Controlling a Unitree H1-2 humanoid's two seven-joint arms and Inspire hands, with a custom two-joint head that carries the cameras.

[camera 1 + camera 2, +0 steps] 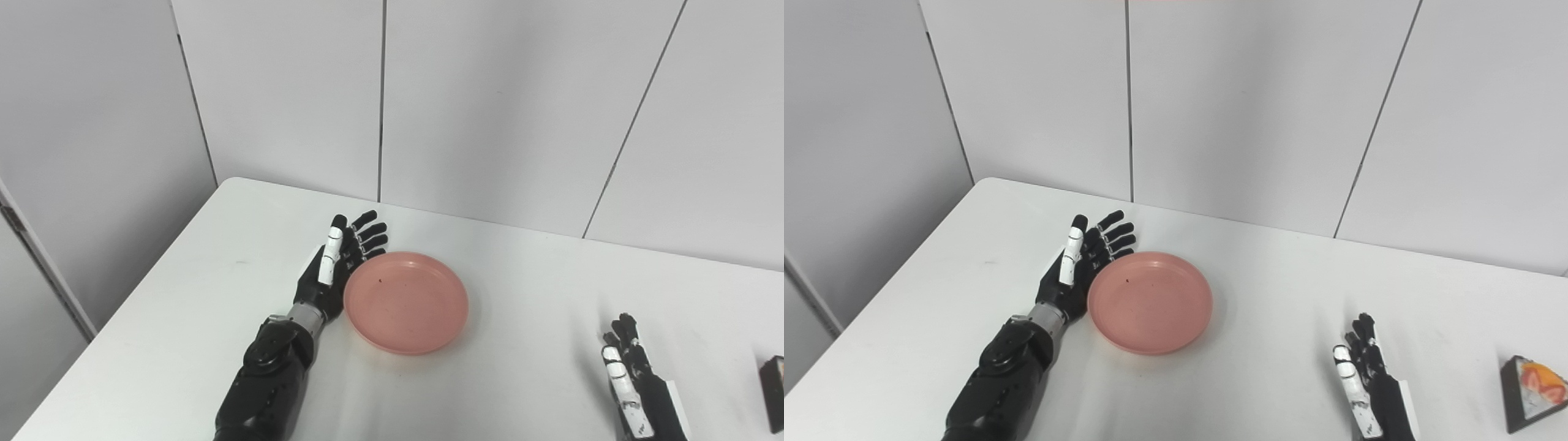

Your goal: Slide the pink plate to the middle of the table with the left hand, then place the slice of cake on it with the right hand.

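Pink plate (1149,302) empty on white table (1262,257), left hand (1080,267) flat against its left rim with fingers spread, right hand (1366,380) well right of plate, fingers loose, holding nothing, cake slice (1532,391) beyond it.

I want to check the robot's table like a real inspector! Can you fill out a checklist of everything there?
Surface: white table, bare around the things.
Job's things: pink plate, empty, left of the table's middle; slice of cake at the far right, fruit on top.
Clutter: nothing seen.
Hands: left hand open, fingers straight, flat against the plate's left rim; right hand open, resting near the table's front edge, apart from the cake.
Cables: nothing seen.
Surroundings: white wall panels behind the table.
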